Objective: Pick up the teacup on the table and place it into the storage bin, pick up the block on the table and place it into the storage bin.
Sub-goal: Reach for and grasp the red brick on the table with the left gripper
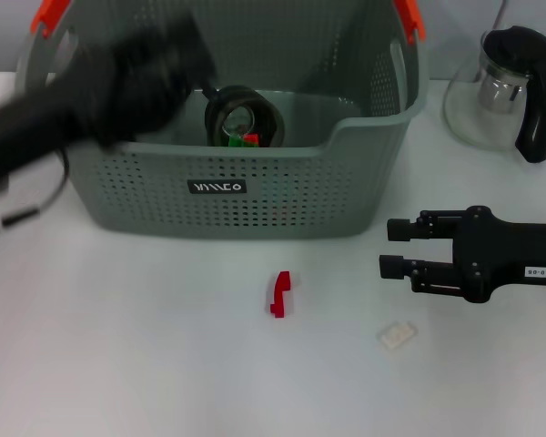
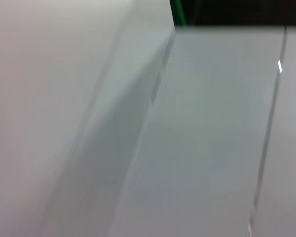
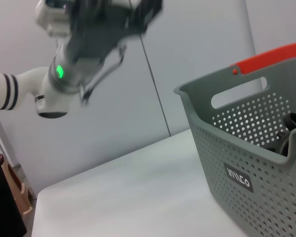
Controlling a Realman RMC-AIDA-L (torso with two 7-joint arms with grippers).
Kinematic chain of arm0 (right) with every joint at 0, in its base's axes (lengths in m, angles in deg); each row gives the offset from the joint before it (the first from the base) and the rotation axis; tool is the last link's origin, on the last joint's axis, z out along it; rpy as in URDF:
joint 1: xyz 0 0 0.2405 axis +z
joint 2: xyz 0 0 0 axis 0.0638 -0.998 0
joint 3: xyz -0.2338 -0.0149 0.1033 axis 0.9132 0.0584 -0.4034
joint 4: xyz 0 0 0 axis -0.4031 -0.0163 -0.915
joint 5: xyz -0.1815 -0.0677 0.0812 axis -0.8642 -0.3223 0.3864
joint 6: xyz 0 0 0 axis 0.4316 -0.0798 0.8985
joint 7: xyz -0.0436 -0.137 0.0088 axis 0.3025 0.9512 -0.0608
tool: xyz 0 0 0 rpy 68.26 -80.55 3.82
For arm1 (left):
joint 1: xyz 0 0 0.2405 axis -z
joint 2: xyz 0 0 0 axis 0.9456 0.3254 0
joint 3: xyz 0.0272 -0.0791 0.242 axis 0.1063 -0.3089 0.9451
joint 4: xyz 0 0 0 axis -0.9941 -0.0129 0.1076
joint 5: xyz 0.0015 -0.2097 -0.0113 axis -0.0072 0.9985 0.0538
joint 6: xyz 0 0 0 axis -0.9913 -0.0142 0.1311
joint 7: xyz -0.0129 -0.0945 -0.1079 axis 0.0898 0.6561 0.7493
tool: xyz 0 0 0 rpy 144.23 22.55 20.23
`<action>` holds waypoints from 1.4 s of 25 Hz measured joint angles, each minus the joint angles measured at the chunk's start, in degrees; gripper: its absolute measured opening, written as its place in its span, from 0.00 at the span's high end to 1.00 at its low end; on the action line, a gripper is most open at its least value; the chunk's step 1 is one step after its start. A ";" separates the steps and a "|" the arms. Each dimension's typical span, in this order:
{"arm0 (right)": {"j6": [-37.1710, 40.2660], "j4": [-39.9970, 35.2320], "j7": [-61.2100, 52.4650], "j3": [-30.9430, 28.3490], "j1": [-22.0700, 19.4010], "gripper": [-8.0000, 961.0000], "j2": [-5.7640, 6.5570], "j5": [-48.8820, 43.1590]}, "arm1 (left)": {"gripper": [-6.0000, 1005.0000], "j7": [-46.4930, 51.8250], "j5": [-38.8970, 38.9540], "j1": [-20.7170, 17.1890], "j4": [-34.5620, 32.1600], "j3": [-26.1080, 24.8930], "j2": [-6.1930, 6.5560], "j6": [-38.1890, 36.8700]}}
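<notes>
The storage bin stands at the back of the table; it also shows in the right wrist view as the bin. A dark teacup lies inside it, with green and red bits showing in its mouth. On the table in front of the bin lies a red block. My left gripper is a dark blur above the bin's left part. My right gripper hovers open over the table at the right, its fingers pointing toward the red block, with nothing between them.
A small pale block lies on the table right of the red one, below my right gripper. A glass teapot with a black handle stands at the back right. The left wrist view shows plain grey surfaces and a dark strip with a bit of green at the top edge.
</notes>
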 joint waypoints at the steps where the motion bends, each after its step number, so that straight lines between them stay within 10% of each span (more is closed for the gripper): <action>1: -0.01 -0.03 -0.23 0.00 0.00 0.38 0.02 -0.02 | 0.40 -2.19 -3.33 -0.78 -0.45 0.09 -0.25 -0.74; 11: -0.03 -0.55 -1.70 0.25 -1.15 0.38 0.93 -0.23 | 0.40 -14.31 -25.42 -2.55 0.80 0.98 -2.37 0.61; 35: 1.87 -0.70 15.67 -5.54 -4.65 0.38 1.29 0.25 | 0.40 -30.17 -29.21 2.70 11.49 9.14 -5.25 28.88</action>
